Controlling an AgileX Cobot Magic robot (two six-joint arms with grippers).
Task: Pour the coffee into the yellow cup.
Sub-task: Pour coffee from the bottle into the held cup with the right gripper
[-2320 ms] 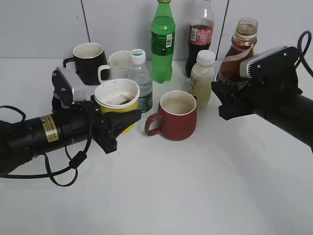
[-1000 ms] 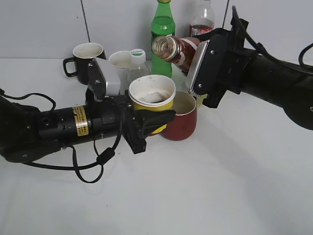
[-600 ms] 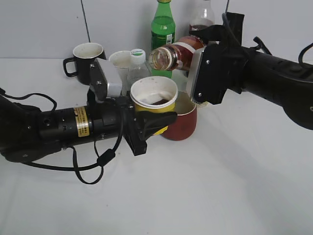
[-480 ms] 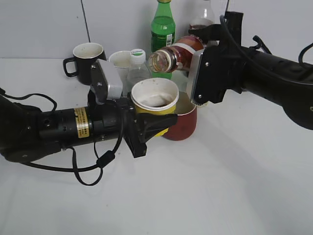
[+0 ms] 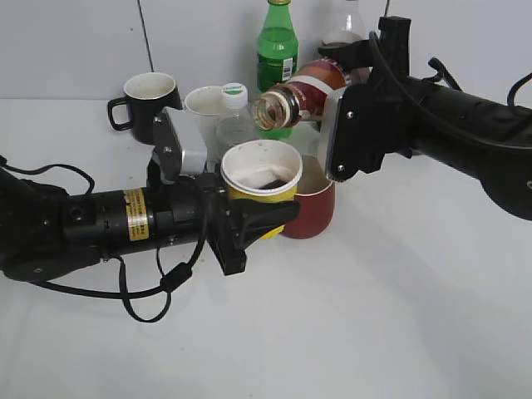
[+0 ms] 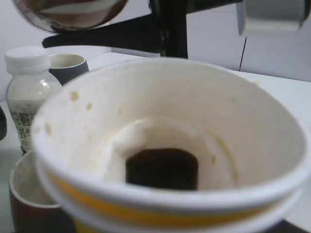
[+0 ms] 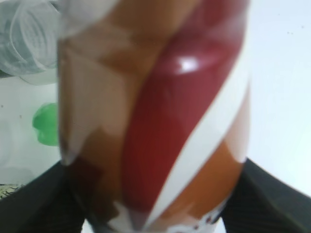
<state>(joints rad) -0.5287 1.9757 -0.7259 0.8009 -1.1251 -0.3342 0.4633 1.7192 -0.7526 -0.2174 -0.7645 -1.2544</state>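
Observation:
My left gripper (image 5: 249, 223) is shut on the yellow cup (image 5: 259, 179) and holds it up, upright, left of the red mug. In the left wrist view the yellow cup (image 6: 165, 145) fills the frame, with a little dark liquid at its bottom. My right gripper (image 5: 349, 137) is shut on the coffee bottle (image 5: 298, 96), tipped on its side with its open mouth pointing left, just above the cup's rim. In the right wrist view the coffee bottle (image 7: 155, 111) fills the frame between the dark fingers. No stream of liquid shows.
A dark red mug (image 5: 312, 208) stands right behind the cup. Behind are a black mug (image 5: 148, 98), a white mug (image 5: 204, 108), a small clear bottle (image 5: 235, 116), a green bottle (image 5: 277, 58) and a cola bottle (image 5: 341, 33). A milky bottle (image 6: 26, 92) shows in the left wrist view.
Both arms came to the middle: the left lifted the cup rightward, the right lifted the coffee bottle and tipped it over the cup. In the last half second the bottle's mouth dropped slightly.

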